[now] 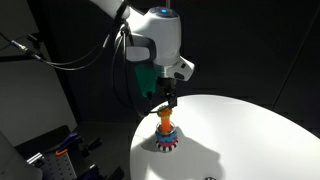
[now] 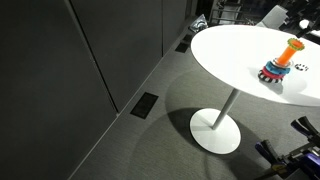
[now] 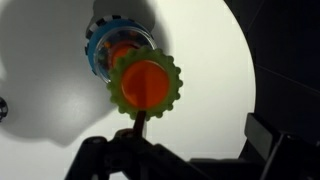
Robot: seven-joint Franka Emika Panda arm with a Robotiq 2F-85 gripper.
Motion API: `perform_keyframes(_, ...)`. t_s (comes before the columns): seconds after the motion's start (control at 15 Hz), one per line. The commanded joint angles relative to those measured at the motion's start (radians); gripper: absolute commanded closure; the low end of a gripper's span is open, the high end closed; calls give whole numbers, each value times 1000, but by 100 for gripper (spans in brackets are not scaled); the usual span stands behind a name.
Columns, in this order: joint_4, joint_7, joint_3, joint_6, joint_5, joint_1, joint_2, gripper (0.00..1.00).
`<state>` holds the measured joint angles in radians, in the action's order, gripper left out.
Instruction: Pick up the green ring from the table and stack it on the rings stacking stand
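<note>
Over the white round table (image 1: 260, 130), the gripper (image 1: 167, 100) hangs directly above the rings stacking stand (image 1: 166, 133), its tips just over the top of the orange peg (image 1: 165, 116). In the wrist view the green ring (image 3: 146, 85) appears as a scalloped green rim around an orange centre, lying over the peg and above the blue ring (image 3: 100, 45) lower on the stand. It sits close to the fingertips (image 3: 135, 128), but the fingers are open and not pinching its edge. In an exterior view the stand (image 2: 276, 70) stands near the table's edge, its scalloped black-and-white base (image 2: 271, 75) flat on the top.

The ring seems to be at or on the peg's tip rather than seated down the stack. The main hazard is misalignment: if the hole is off-centre, the ring could catch on the peg top, tilt and roll off across the table. Pressing down while the ring is skewed could tip the light stand, and a sideways retreat could drag the peg along.
</note>
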<state>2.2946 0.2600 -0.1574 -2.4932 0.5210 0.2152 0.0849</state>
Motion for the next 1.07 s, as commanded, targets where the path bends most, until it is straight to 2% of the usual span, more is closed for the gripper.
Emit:
perform_keyframes(0.0, -6, 16, -8, -13, 21, 13, -15, 0)
perform_keyframes(1.0, -46, -97, -30, -28, -43, 26, 66, 0)
